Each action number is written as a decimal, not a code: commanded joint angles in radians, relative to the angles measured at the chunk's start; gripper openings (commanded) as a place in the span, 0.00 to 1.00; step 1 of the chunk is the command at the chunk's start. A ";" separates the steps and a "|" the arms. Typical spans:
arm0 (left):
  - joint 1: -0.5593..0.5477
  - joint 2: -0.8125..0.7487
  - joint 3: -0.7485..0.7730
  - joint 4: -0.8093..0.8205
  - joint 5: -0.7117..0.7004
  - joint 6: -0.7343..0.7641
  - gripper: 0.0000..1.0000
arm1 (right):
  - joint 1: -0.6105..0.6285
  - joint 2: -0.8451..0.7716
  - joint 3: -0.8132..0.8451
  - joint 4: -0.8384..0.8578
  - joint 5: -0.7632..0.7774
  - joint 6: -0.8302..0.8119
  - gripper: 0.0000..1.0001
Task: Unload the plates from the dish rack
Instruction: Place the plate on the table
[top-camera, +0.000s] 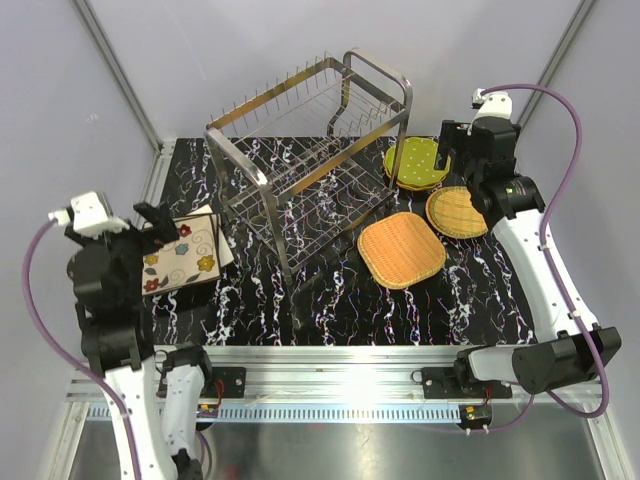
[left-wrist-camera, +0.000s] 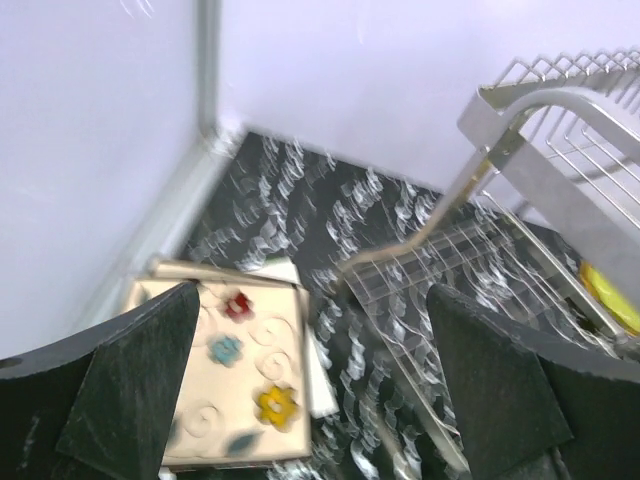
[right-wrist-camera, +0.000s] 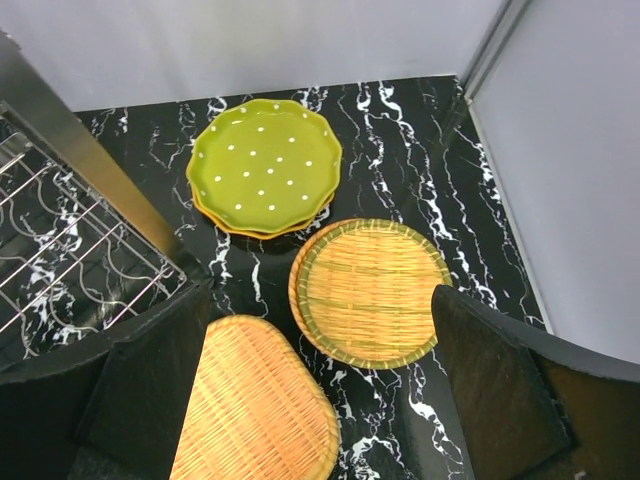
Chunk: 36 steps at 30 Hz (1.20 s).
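The chrome wire dish rack (top-camera: 310, 155) stands mid-table with no plates showing in it. A flower-patterned cream square plate (top-camera: 185, 258) (left-wrist-camera: 230, 370) lies on another cream plate at the left, under my left gripper (top-camera: 155, 222) (left-wrist-camera: 310, 390), which is open and holds nothing. At the right lie a green dotted plate (top-camera: 415, 160) (right-wrist-camera: 265, 165) on an orange one, a round wicker plate (top-camera: 457, 211) (right-wrist-camera: 370, 292) and a squarish wicker plate (top-camera: 401, 249) (right-wrist-camera: 255, 405). My right gripper (top-camera: 462, 150) (right-wrist-camera: 320, 385) hovers open above them, holding nothing.
The black marbled table (top-camera: 340, 300) is walled by pale panels with metal posts (top-camera: 120, 70). The rack's frame leg (left-wrist-camera: 470, 180) is close to the left gripper's right side. The rack's corner (right-wrist-camera: 70, 150) is at the left of the right wrist view.
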 joint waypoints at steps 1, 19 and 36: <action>-0.004 -0.167 -0.126 0.201 -0.088 0.165 0.99 | -0.003 -0.025 -0.008 0.053 0.082 -0.015 1.00; -0.005 -0.173 -0.135 0.134 -0.042 0.185 0.99 | -0.003 -0.054 -0.100 0.147 0.177 -0.035 1.00; -0.004 -0.153 -0.143 0.151 -0.030 0.173 0.99 | -0.003 -0.059 -0.140 0.181 0.176 -0.044 1.00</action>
